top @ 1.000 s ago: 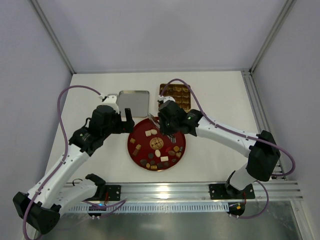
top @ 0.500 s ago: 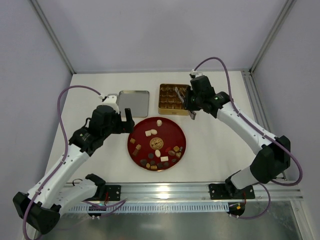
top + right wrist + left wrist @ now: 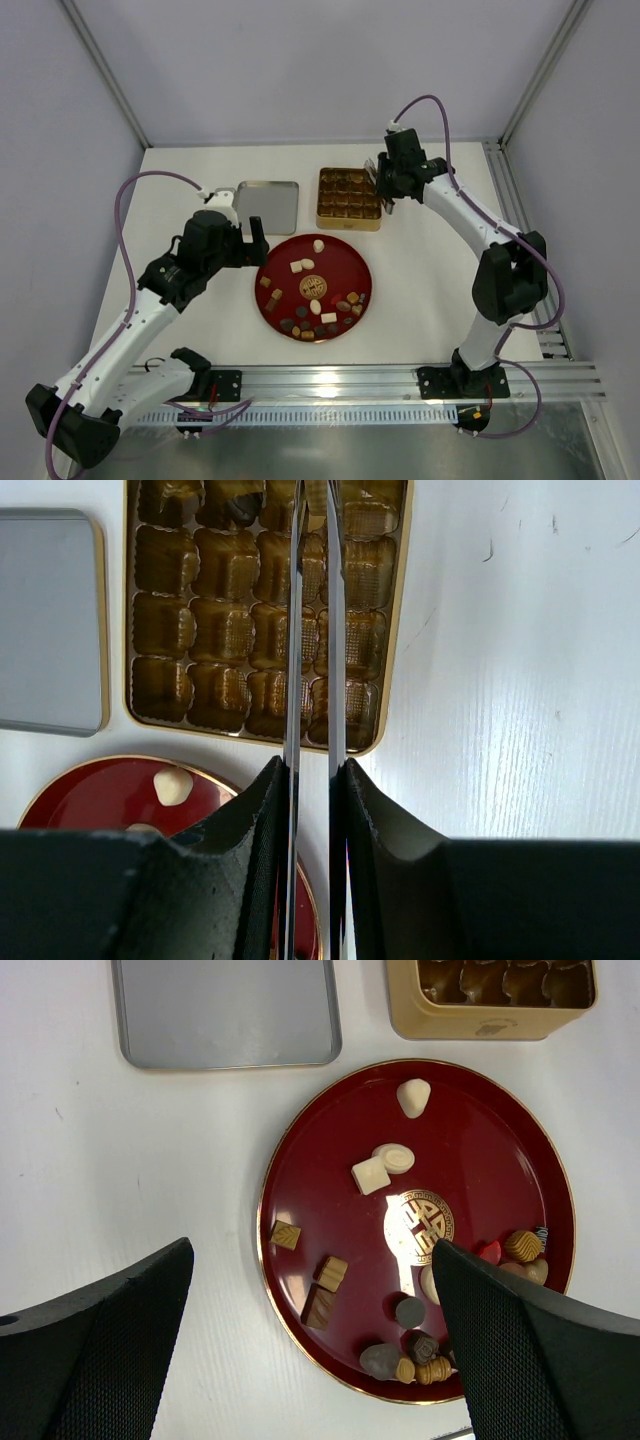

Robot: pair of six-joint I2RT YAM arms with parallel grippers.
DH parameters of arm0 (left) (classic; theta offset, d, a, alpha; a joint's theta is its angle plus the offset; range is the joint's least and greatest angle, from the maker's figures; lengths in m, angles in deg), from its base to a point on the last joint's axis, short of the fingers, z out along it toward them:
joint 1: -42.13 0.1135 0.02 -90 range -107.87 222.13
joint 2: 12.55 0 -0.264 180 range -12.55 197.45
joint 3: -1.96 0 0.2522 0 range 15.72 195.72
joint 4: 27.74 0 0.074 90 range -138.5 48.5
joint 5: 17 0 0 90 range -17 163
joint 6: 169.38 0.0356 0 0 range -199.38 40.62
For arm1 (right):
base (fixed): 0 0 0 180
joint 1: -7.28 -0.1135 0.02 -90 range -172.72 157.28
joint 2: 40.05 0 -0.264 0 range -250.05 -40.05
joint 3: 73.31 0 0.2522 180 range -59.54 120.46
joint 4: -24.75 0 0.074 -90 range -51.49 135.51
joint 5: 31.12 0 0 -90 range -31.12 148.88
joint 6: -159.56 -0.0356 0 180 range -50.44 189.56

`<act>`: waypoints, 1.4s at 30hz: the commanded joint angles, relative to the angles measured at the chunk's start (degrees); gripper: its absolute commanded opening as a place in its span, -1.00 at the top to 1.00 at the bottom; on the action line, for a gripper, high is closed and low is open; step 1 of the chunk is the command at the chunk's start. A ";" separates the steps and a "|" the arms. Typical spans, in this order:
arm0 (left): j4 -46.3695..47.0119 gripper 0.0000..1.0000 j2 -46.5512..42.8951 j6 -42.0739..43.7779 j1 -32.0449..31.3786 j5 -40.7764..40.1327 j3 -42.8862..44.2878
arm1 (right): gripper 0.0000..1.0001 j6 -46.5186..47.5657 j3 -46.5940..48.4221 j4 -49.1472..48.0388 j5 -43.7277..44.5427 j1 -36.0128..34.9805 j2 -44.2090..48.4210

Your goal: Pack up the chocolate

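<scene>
White tabletop (image 3: 430, 280) inside a pale-walled enclosure, both arms reaching in from the near edge.

Most of the chocolates (image 3: 370, 1175) sit loose on the round red plate (image 3: 300, 1160) in the middle of the table. A few cream ones are toward its far side, some light brown blocks on the left, and a cluster of dark and brown pieces along the near rim. Behind the plate are the square gold gridded tin (image 3: 349, 197) and, to its left, a flat grey metal tray (image 3: 268, 205), the two a little apart. Nearly all the tin's compartments look like bare gold. There's one dark piece (image 3: 235, 505) in a cell near the far-left corner.

The left gripper (image 3: 312, 1250) hangs over the left part of the plate, jaws spread wide with nothing between them.

The right gripper (image 3: 315, 770) is up over the right side of the tin. Its black fingers (image 3: 260, 820) are pinched on a thin pair of metal tweezers (image 3: 336, 680). The two blades run almost parallel with a narrow slit between them. The tips run off the top of the wrist view, and the overhead shot is too small, so I honestly can't tell if there's a candy in them.
</scene>
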 commanded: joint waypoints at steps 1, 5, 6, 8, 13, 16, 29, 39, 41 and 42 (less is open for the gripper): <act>1.52 -0.99 -0.30 0.39 -0.12 0.38 0.42 | 0.50 1.13 4.06 -1.73 0.20 0.42 -0.51; 1.43 -1.00 -0.22 0.30 -0.12 0.38 0.42 | 0.50 1.22 4.85 -1.28 0.99 0.51 -2.10; 1.43 -0.99 -0.39 0.30 -0.03 0.47 0.51 | 0.50 1.22 4.59 -1.46 0.99 0.60 -2.19; 1.52 -0.99 -0.39 0.30 -0.12 0.55 0.51 | 0.50 1.13 4.32 -1.72 0.99 0.77 -2.54; 1.43 -0.99 -0.30 0.30 -0.12 0.56 0.51 | 0.50 1.22 3.80 -1.90 1.25 1.04 -3.68; 1.52 -0.99 -0.21 0.30 -0.03 0.47 0.51 | 0.49 1.13 3.18 -2.51 1.25 1.30 -3.86; 1.52 -0.99 -0.04 0.30 -0.12 0.38 0.51 | 0.28 1.31 3.00 -3.04 1.25 1.74 -5.09; 1.52 -1.00 0.22 0.30 -0.12 0.29 0.51 | 0.22 1.31 3.79 -2.08 1.16 1.74 -4.91; 1.35 -0.99 0.05 0.30 -0.12 0.38 0.51 | 0.22 1.31 4.06 -1.81 0.99 1.74 -4.21; 1.52 -0.99 0.05 0.30 -0.03 0.38 0.51 | 0.22 1.31 4.06 -1.46 0.90 1.74 -3.77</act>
